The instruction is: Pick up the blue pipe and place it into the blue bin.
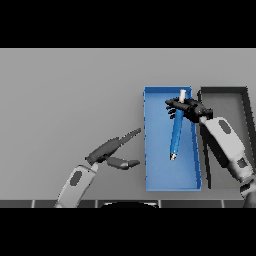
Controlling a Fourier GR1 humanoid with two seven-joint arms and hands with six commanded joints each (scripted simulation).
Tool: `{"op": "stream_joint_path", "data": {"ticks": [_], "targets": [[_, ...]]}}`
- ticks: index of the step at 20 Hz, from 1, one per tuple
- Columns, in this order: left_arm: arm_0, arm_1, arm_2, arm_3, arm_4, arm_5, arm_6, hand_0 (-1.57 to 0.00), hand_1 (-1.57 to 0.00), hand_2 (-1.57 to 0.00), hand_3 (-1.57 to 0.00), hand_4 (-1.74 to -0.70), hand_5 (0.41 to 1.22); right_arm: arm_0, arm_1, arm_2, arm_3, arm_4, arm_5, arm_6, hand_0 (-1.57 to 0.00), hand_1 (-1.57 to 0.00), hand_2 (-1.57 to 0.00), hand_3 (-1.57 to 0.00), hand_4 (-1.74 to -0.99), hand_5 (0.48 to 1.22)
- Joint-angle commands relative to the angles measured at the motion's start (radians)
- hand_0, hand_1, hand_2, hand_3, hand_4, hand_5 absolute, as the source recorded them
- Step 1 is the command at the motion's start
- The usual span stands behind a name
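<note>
A long blue pipe (176,131) with pale ends hangs over the blue bin (155,165), its upper end at the bin's far side and its lower end pointing toward me. My right hand (189,108) reaches over the bin from the right, fingers curled round the pipe's upper part. I cannot tell whether the pipe's lower end touches the bin floor. My left hand (111,148) rests to the left of the bin, fingers straight and thumb spread, holding nothing.
A dark grey bin (243,100) stands right of the blue one, partly covered by my right forearm. The grey table (65,100) stretches to the left and far side.
</note>
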Motion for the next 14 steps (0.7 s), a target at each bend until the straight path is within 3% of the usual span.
{"op": "stream_joint_path", "data": {"ticks": [1, 5, 9, 11, 14], "targets": [[0.008, 0.006, 0.001, -0.011, 0.006, -0.003, -0.011, 0.00, 0.00, 0.00, 0.00, -0.88, 0.496, -0.019, -0.016, 0.052, -0.002, -0.022, 0.014, 0.000, -0.41, -0.40, -0.38, -0.25, -1.264, 1.108], [-0.002, -0.005, -0.001, -0.002, -0.002, 0.006, 0.009, 0.00, 0.00, 0.00, 0.00, -0.88, 0.490, -0.037, -0.055, 0.121, -0.041, 0.074, 0.062, -0.007, -0.17, -0.16, -0.16, -0.10, -1.160, 0.945], [0.000, -0.007, -0.005, -0.007, -0.007, 0.011, 0.007, 0.00, 0.00, 0.00, 0.00, -0.88, 0.480, -0.034, -0.050, 0.152, -0.038, 0.129, 0.078, -0.052, -0.07, -0.07, -0.06, -0.04, -1.131, 0.829], [0.005, -0.002, -0.002, -0.011, 0.000, 0.006, 0.006, 0.00, 0.00, 0.00, 0.00, -0.88, 0.476, -0.042, -0.040, 0.155, -0.021, 0.133, 0.080, -0.046, -0.38, -0.18, -0.08, -0.03, -1.144, 0.792], [0.005, -0.006, -0.008, -0.010, -0.004, 0.006, 0.008, 0.00, 0.00, 0.00, 0.00, -0.88, 0.473, -0.030, -0.048, 0.152, -0.039, 0.128, 0.093, -0.072, -0.19, -0.09, -0.04, -0.01, -1.156, 0.790]]}}
